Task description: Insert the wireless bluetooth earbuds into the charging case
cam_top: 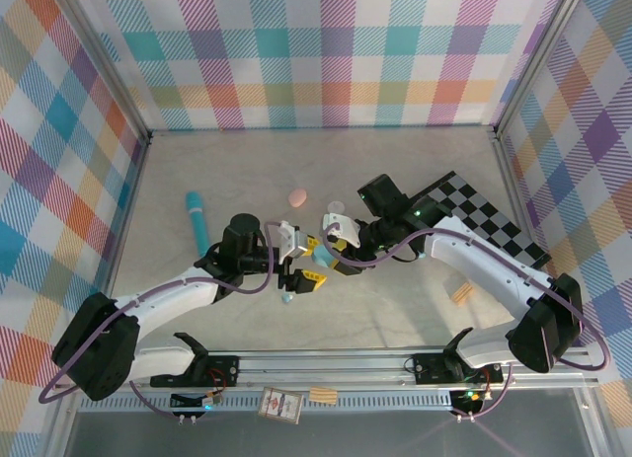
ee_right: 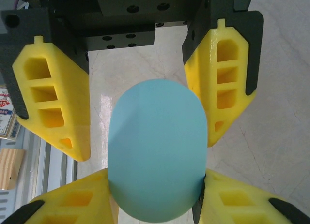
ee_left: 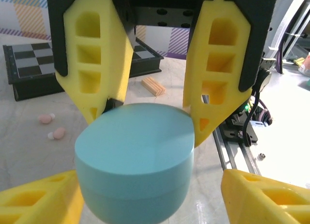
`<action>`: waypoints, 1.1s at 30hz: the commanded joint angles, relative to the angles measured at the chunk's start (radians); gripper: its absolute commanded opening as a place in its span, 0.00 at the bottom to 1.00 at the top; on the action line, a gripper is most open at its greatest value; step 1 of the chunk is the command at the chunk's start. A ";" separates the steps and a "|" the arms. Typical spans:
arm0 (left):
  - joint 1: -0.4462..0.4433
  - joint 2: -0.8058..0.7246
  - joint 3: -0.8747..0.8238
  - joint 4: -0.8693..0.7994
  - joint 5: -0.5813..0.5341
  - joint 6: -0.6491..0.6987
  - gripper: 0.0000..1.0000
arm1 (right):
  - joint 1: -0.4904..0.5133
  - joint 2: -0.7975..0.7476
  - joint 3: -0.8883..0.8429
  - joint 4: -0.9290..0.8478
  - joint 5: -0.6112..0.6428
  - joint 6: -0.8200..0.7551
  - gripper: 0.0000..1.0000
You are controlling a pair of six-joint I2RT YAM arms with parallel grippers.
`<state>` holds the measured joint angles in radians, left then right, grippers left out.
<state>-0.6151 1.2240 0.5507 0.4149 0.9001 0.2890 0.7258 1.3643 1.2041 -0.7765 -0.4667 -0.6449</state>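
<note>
The teal charging case [ee_right: 157, 151] is a smooth closed oval held off the table where both grippers meet [cam_top: 312, 244]. My right gripper [ee_right: 155, 185] is shut on it, both pads pressed against its sides. My left gripper [ee_left: 150, 180] faces it from the other side, open around the same case [ee_left: 135, 156]; one finger is at the case's edge and a gap shows at the other finger [ee_left: 266, 195]. Small pink and white earbuds [ee_left: 53, 127] lie on the table beyond. A tiny teal nub [cam_top: 287, 298] lies below the left gripper.
A long teal cylinder [cam_top: 197, 220] lies at the left. A pink oval piece [cam_top: 297, 196] sits behind the grippers. The checkered board [cam_top: 484, 215] is at the right, a wooden block [cam_top: 460, 293] in front of it. The metal rail [cam_top: 346, 363] runs along the near edge.
</note>
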 commanded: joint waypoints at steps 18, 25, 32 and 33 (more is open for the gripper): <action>-0.014 -0.014 0.021 0.064 0.050 -0.046 0.46 | 0.018 0.003 0.028 -0.001 -0.031 -0.025 0.39; -0.013 -0.014 0.016 0.083 0.054 -0.059 0.46 | 0.018 0.010 0.026 0.000 -0.027 -0.024 0.39; -0.014 -0.004 0.018 0.081 0.063 -0.058 0.38 | 0.018 0.015 0.029 0.002 -0.021 -0.020 0.39; -0.014 -0.004 0.018 0.082 0.064 -0.058 0.35 | 0.018 0.015 0.029 0.003 -0.020 -0.019 0.39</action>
<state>-0.6201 1.2240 0.5545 0.4469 0.9085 0.2306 0.7395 1.3663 1.2152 -0.7803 -0.4732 -0.6453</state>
